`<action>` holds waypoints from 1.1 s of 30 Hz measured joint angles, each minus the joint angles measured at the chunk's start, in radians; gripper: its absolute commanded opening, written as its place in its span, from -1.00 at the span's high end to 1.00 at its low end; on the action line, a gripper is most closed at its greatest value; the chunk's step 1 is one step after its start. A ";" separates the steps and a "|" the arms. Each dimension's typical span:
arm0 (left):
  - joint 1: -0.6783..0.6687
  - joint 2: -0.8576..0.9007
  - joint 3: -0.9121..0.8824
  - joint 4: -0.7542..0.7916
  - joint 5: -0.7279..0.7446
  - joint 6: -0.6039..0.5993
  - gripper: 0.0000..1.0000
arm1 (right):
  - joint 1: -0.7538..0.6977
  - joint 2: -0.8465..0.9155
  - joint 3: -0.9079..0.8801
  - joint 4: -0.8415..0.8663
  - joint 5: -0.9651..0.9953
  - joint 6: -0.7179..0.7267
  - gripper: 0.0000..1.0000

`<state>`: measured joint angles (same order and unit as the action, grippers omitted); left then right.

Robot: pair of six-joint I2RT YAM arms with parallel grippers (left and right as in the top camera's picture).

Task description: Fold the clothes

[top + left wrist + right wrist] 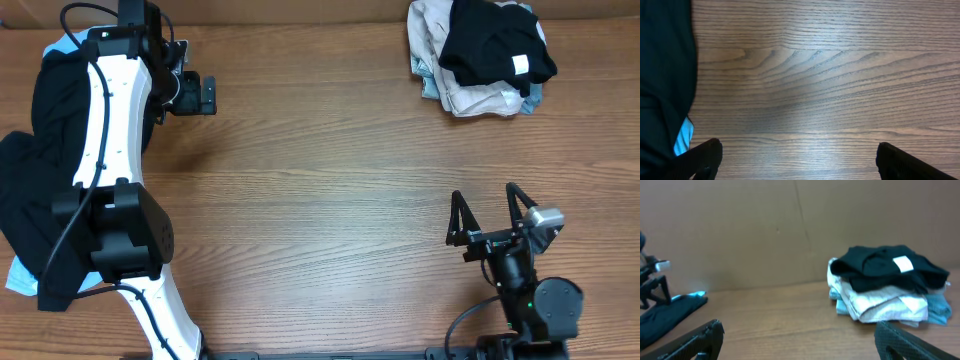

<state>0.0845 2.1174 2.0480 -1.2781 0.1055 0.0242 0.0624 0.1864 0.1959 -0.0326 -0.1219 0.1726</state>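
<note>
White left arm (pixel 108 110), black joints (pixel 125 235); black right gripper (pixel 484 192).

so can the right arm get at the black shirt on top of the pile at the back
Probably yes: the right gripper is open, facing the black shirt, which lies on top of the pile with only bare table between.

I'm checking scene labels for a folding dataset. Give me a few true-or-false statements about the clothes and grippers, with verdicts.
1. A black shirt tops the stack. True.
2. The right gripper holds a shirt. False: it is open and empty.
3. The shirt's white label shows. True.
4. The left gripper is shut. False: it is open above bare table.
5. A dark pile lies at the table's left edge. True.
</note>
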 measured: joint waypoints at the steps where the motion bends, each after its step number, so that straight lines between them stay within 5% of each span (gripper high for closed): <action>1: 0.000 0.000 0.000 0.000 0.000 0.000 -0.99 | 0.005 -0.010 -0.027 0.022 0.010 0.008 -1.00; 10: 0.000 0.000 0.000 0.000 0.000 0.000 -1.00 | 0.017 -0.114 -0.176 0.056 0.078 0.037 -1.00; 33: 0.000 0.000 0.000 0.000 0.000 0.000 -1.00 | 0.017 -0.174 -0.178 -0.057 0.089 0.037 -1.00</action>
<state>0.0845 2.1174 2.0480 -1.2778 0.1055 0.0242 0.0792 0.0128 0.0181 -0.0898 -0.0330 0.2092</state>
